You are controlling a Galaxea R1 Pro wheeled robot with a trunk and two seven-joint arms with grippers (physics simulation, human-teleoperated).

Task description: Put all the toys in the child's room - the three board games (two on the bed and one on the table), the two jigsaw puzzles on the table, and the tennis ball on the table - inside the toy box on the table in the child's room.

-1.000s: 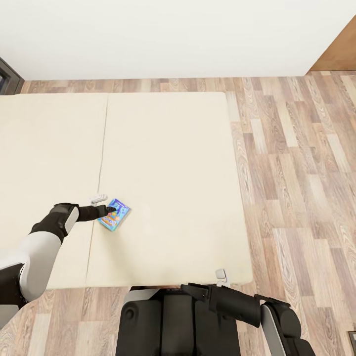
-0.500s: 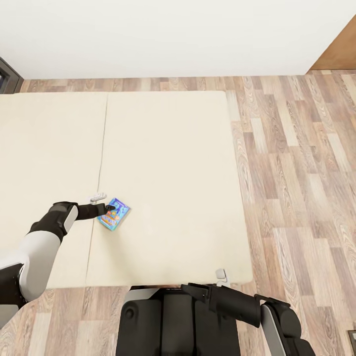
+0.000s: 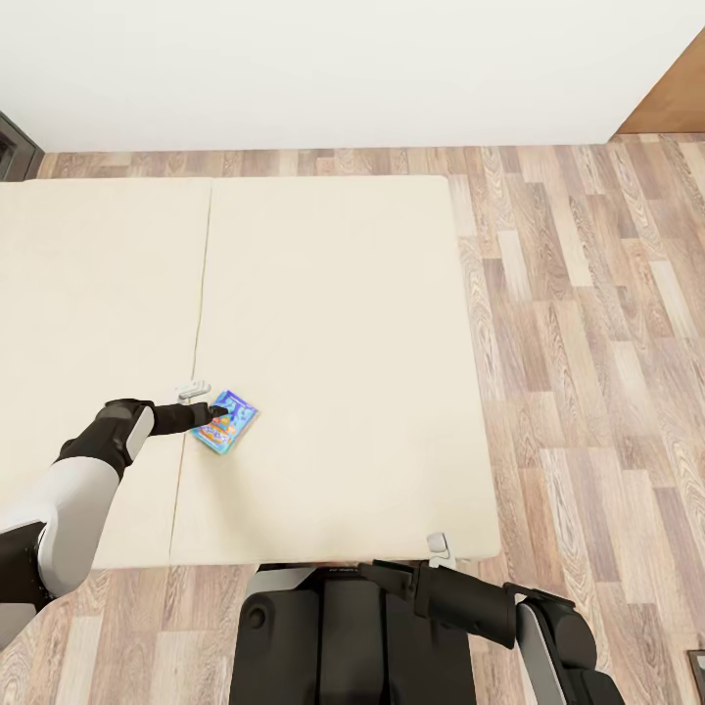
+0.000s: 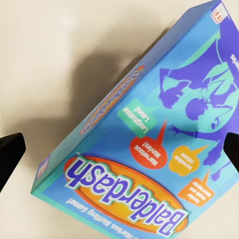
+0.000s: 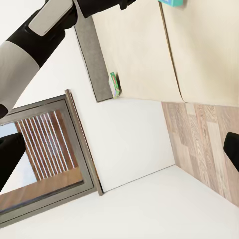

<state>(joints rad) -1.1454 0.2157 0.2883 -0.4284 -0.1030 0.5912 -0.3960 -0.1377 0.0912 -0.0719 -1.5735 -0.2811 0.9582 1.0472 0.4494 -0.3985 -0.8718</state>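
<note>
Blue board game (image 3: 226, 423) lies diagonally on the bed (image 3: 333, 323); left jaws straddle it open, seemingly without contact.

- We see the bed (image 3: 343, 323) cut off by the head view's left edge.
- The left gripper (image 3: 213, 411) overlaps the blue board game (image 3: 227, 423)'s near-left corner; jaw state unreadable.
- In the left wrist view the box (image 4: 149, 149) runs off-frame; small print is blurred.
- A green box (image 5: 115, 83) at the bed's far edge: too small to identify.
</note>
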